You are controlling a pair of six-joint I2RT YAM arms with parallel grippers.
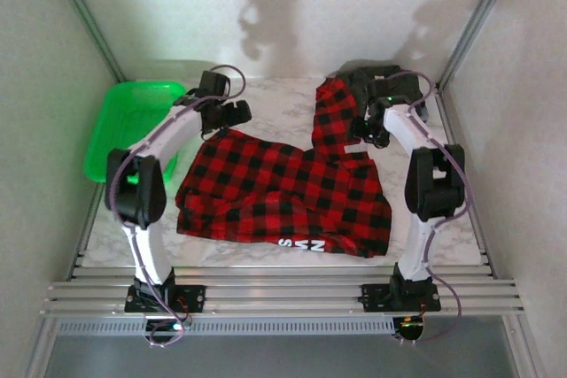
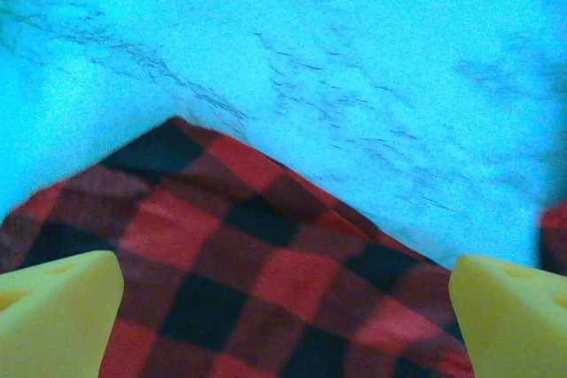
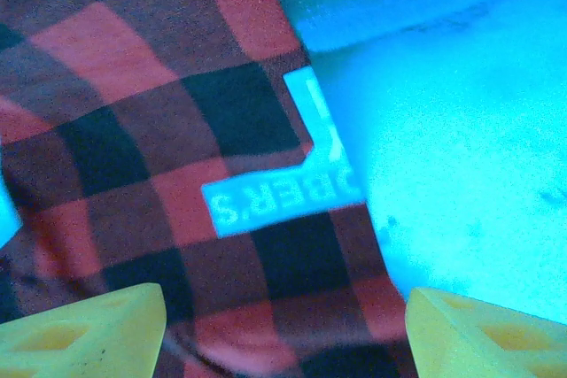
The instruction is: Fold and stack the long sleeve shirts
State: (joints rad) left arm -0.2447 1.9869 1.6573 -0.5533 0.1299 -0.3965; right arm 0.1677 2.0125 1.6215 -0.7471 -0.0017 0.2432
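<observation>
Plaid shirt [image 1: 283, 196] sprawls rumpled on the surface [image 1: 452, 236] just right of the green basket [image 1: 120, 126], left tool [image 2: 285, 263] spread wide over its basket-side corner, right tool [image 3: 285, 294] spread over the sleeve [image 1: 335, 117] beyond, so folding seems barely begun: next, each must pinch an edge.

White, grey-veined tabletop [image 1: 275, 99], bare along the far edge only between basket and sleeve, and in a narrow strip at the near edge. Red-and-black plaid shirt [image 1: 283, 192] lies spread across the middle, white lettering [image 1: 303, 245] at its hem nearest the near edge, one sleeve running up toward the far right corner. Green plastic basket [image 1: 128, 126] at the far left corner, apart from the shirt.
</observation>
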